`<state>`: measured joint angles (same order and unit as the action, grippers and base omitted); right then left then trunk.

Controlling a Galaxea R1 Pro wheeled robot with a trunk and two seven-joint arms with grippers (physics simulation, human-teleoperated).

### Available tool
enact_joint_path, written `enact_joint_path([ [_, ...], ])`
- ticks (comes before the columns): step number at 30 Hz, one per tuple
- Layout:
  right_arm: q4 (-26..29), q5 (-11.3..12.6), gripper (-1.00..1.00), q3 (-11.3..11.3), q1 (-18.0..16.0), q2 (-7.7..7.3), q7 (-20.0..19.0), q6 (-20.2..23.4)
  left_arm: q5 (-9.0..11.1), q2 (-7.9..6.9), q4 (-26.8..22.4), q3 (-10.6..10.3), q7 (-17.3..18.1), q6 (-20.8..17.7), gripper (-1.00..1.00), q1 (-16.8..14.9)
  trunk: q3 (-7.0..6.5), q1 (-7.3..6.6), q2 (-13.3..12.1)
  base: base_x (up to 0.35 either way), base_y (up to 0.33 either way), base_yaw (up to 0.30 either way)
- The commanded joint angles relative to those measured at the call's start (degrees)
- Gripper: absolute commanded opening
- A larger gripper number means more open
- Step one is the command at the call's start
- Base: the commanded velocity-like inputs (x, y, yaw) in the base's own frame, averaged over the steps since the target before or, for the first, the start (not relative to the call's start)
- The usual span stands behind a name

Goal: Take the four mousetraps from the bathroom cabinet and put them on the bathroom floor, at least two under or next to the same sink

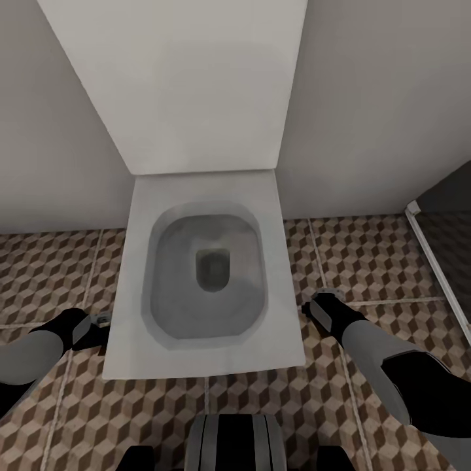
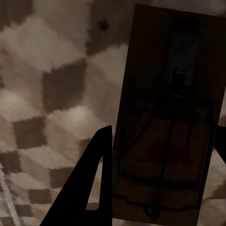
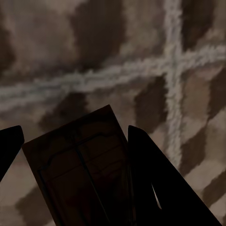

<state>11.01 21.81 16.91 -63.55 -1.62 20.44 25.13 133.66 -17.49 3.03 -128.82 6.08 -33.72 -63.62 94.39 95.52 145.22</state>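
The left gripper (image 2: pixel 155 179) is clamping a mousetrap (image 2: pixel 169 117), its long axis running out along the fingers; the right gripper (image 3: pixel 75 179) is pinching another mousetrap (image 3: pixel 80 165) likewise — both hanging over the bathroom floor (image 1: pixel 366 255), flanking the toilet (image 1: pixel 203 288). Neither arm looks nearer a sink; the traps' metal parts are too dark to read.

Both mousetraps (image 2: pixel 165 127) (image 3: pixel 80 169) cut off by frame edges.

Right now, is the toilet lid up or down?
Up: the lid leans back against the wall, and the open bowl shows below it.
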Motion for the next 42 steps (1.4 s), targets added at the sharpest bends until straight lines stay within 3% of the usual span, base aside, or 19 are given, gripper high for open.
enact_joint_path([
  [1,0.1,0.7,-1.00,0.5,0.0,-0.03,0.4,0.3,0.1,0.00,0.1,-0.5,0.6,-0.3,-1.00,0.0,0.09,-0.01,0.0,0.000,0.000,0.000],
  [32,-0.1,0.7,-1.00,0.4,0.1,0.50,0.3,-0.2,0.1,0.18,0.1,-0.4,0.6,-0.2,-1.00,0.0,0.33,-0.01,0.0,0.000,0.000,0.000],
  [37,-0.5,0.5,-1.00,0.5,0.3,0.65,0.2,-5.5,0.1,0.44,0.1,-0.4,0.6,2.9,-1.00,0.1,0.33,-0.01,0.0,0.000,0.000,0.000],
  [42,-1.8,-2.7,-1.00,1.4,0.7,0.75,0.2,-14.7,0.0,1.06,-0.2,-0.5,0.1,11.2,-1.00,0.2,0.33,-0.01,0.0,0.000,0.000,0.000],
])
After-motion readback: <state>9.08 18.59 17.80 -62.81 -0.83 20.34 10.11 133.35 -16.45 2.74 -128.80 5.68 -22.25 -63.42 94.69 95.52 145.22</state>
